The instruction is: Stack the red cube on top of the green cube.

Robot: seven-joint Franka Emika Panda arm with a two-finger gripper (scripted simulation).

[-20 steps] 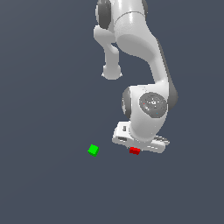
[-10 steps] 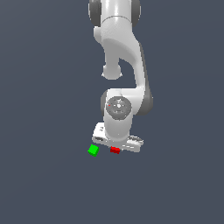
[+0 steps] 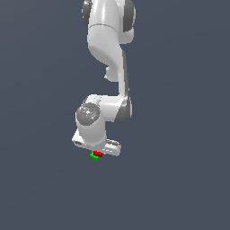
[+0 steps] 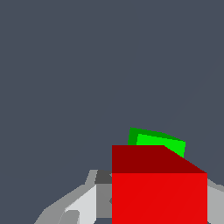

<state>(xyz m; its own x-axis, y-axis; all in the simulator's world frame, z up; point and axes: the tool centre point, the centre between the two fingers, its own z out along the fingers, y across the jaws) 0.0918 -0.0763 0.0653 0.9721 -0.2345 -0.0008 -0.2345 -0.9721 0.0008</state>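
Red cube (image 4: 158, 192) sits between the gripper's (image 3: 97, 152) fingers, clamped and carried; the wrist view shows it filling the foreground with grey finger parts either side. Green cube (image 4: 157, 142) lies just beyond and below it on the dark floor, partly hidden.

Change over the last second: the arm has swung from the exterior view's right toward the green cube, which has not moved. Red was well apart from green, then just beside it, and now overlaps it; in the exterior view red (image 3: 97, 153) sits directly over green (image 3: 95, 157).

Judgement: transport is about done. Next comes lowering and release. Whether the two cubes already touch, I cannot tell. Alignment looks slightly off in the wrist view, so a tipped stack is the risk.

No brands, labels or writing visible anywhere.
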